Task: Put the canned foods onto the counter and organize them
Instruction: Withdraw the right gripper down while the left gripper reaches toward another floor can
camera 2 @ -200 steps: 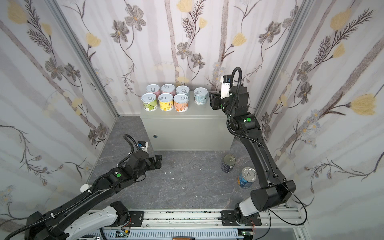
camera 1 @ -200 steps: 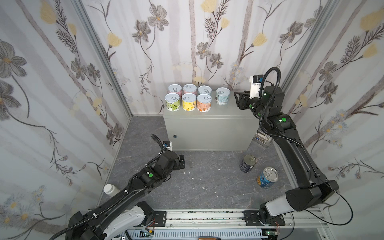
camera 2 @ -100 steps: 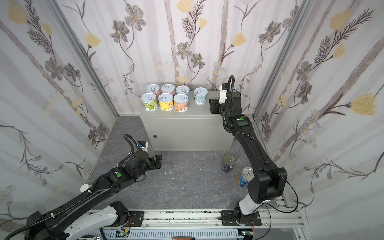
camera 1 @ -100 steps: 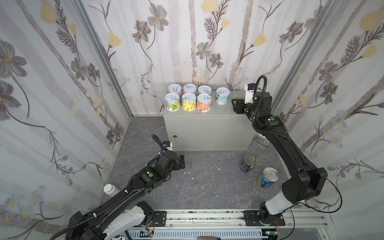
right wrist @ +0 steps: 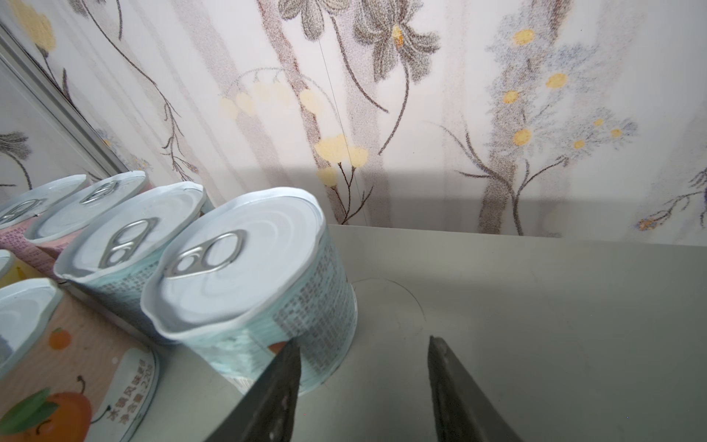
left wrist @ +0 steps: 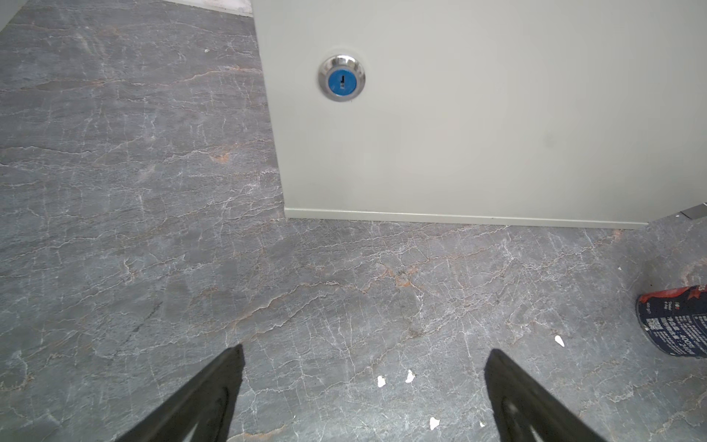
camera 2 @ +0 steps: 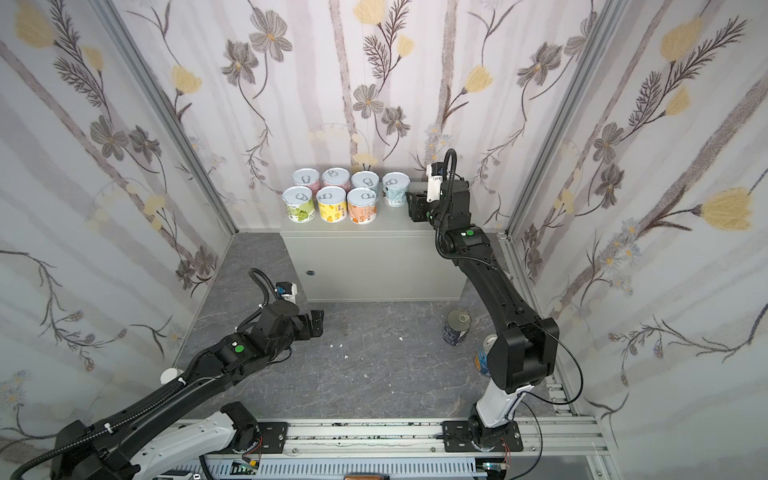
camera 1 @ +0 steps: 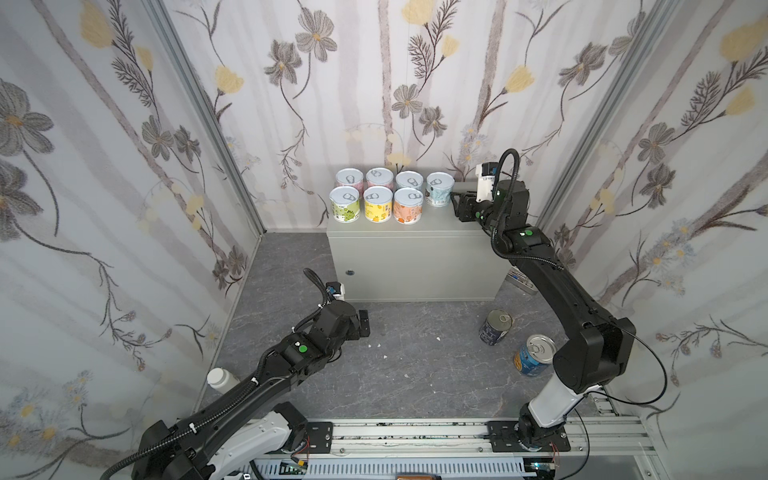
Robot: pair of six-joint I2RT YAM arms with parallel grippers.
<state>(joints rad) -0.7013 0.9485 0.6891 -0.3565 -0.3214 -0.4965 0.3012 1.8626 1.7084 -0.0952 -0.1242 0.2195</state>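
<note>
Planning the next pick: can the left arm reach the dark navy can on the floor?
Probably yes: the left gripper is open, with only bare floor between it and the dark navy can.

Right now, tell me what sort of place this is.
Likely a mock pantry booth for robot trials: flowered wall panels on three sides, cans on a metal box, two arms on a rail.

Bright, soft, even light fills the booth and leaves only faint shadows on the floor (camera 1: 415, 353). Both top views are sharp from edge to edge. In the right wrist view a broad grey shadow band crosses the wallpaper (right wrist: 421, 191) above the counter (right wrist: 535, 306). The wide lens stretches the nearest can (right wrist: 245, 275), whose lid shines pale. In the left wrist view the lock (left wrist: 341, 78) ring glints.
</note>
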